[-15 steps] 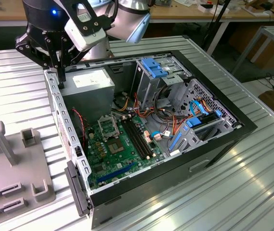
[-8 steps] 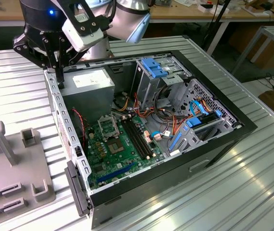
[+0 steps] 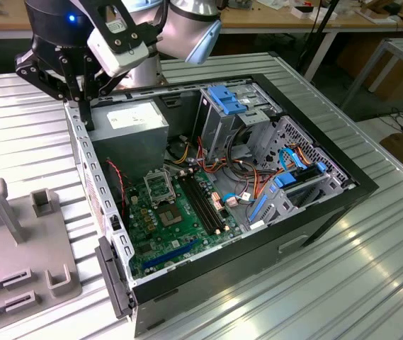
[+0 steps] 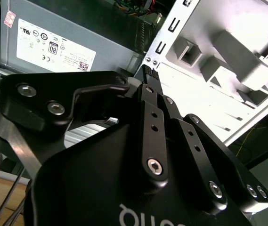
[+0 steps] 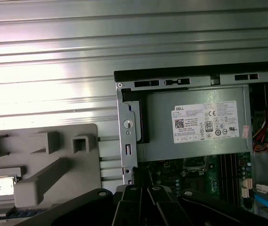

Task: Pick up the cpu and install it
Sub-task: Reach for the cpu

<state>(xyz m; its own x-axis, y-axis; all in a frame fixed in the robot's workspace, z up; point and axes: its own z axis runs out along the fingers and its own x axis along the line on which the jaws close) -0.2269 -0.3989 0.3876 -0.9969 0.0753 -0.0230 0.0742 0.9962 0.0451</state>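
The cpu (image 5: pixel 4 184) shows as a small pale square chip lying in a pocket of the grey fixture plate (image 5: pixel 53 155), outside the computer case. My gripper (image 3: pixel 86 119) hangs over the case's wall at the exterior view's left, beside the grey power supply (image 3: pixel 130 127). Its black fingers (image 4: pixel 145 70) look pressed together with nothing between them. The cpu socket (image 3: pixel 157 188), a metal frame with a hollow middle, sits on the green board (image 3: pixel 180 223) inside the case, below and to the right of the gripper in the exterior view.
The open black case (image 3: pixel 357 185) holds cables, blue drive brackets (image 3: pixel 229 99) and memory slots (image 3: pixel 205 205). The grey fixture plate (image 3: pixel 3 265) with upright posts lies on the ribbed metal table (image 3: pixel 343 283) at the exterior view's left.
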